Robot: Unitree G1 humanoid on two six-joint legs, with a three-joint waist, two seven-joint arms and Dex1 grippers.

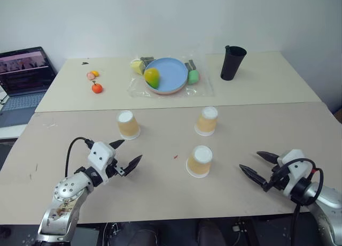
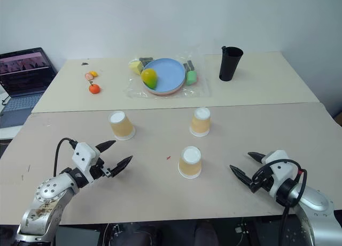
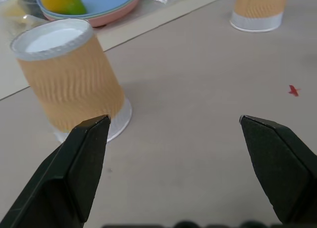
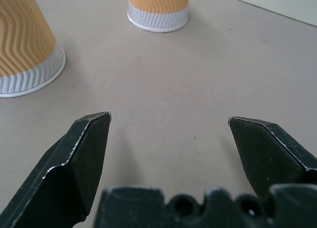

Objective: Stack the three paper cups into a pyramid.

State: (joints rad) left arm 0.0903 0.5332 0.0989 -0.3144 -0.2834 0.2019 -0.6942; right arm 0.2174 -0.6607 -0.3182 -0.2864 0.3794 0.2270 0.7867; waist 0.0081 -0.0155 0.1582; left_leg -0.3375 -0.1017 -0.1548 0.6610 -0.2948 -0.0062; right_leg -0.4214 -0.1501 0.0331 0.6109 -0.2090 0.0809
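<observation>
Three paper cups stand upside down and apart on the near table: one at the left (image 1: 128, 124), one at the back right (image 1: 207, 121), and one nearest the front (image 1: 200, 161). No pyramid stands here. My left gripper (image 1: 124, 155) is open, hovering in front of the left cup (image 3: 69, 79) with nothing between its fingers. My right gripper (image 1: 258, 166) is open too, to the right of the front cup (image 4: 25, 44), empty. The back right cup (image 4: 158, 10) is also visible in the right wrist view.
On the far table sit a tall black cup (image 1: 232, 62), a blue plate (image 1: 173, 77) with fruit on clear plastic, and small orange fruits (image 1: 96, 87). A laptop (image 1: 24, 77) stands at the far left. A small red mark (image 1: 175, 156) lies on the near table.
</observation>
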